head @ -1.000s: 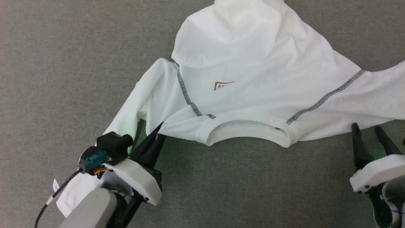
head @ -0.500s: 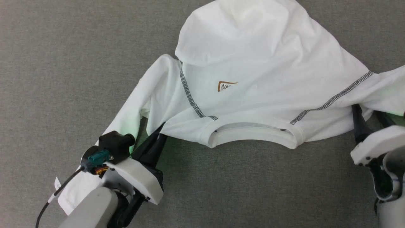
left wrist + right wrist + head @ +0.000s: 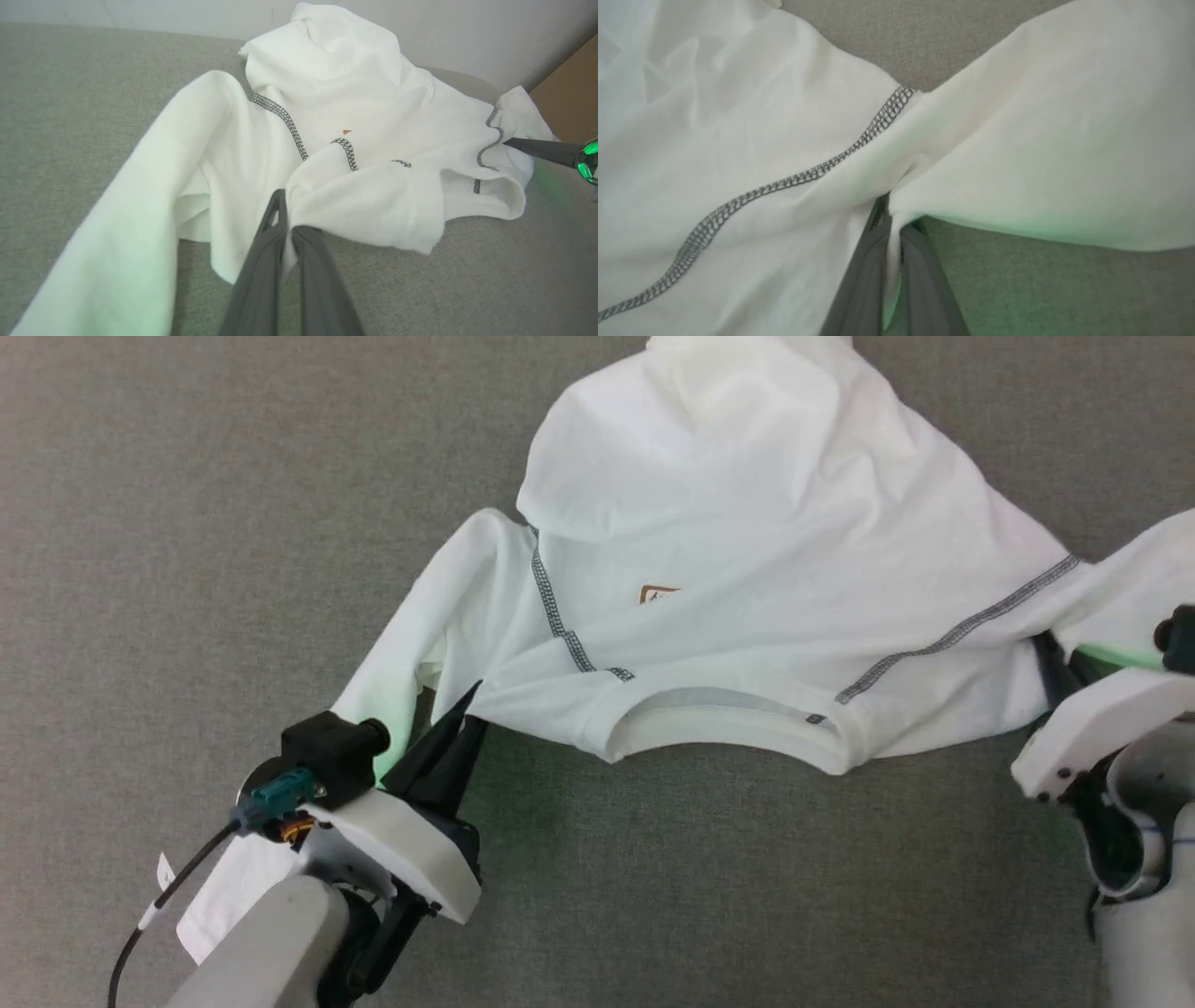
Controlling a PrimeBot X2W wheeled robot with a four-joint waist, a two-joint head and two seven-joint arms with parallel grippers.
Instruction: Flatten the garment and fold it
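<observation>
The garment (image 3: 747, 560), a white long-sleeved shirt with dark zigzag seams and a small orange-brown logo, lies crumpled on the grey surface with its collar (image 3: 728, 733) toward me. My left gripper (image 3: 474, 702) is shut on the garment's left shoulder edge, and the left wrist view shows that pinch (image 3: 286, 219) from close up. At the right shoulder my right gripper (image 3: 1046, 649) is shut on the garment, with fabric pinched between its fingers (image 3: 889, 219). One sleeve (image 3: 373, 709) trails down under my left arm. The other sleeve (image 3: 1139, 579) runs off the right edge.
Grey carpet-like surface (image 3: 187, 523) spreads on all sides. In the left wrist view a pale wall (image 3: 467, 32) and a brown cardboard-coloured panel (image 3: 567, 107) stand behind the garment.
My right gripper moved up onto the garment's right shoulder and shut on the fabric. The left gripper kept its hold. The shirt shifted slightly.
</observation>
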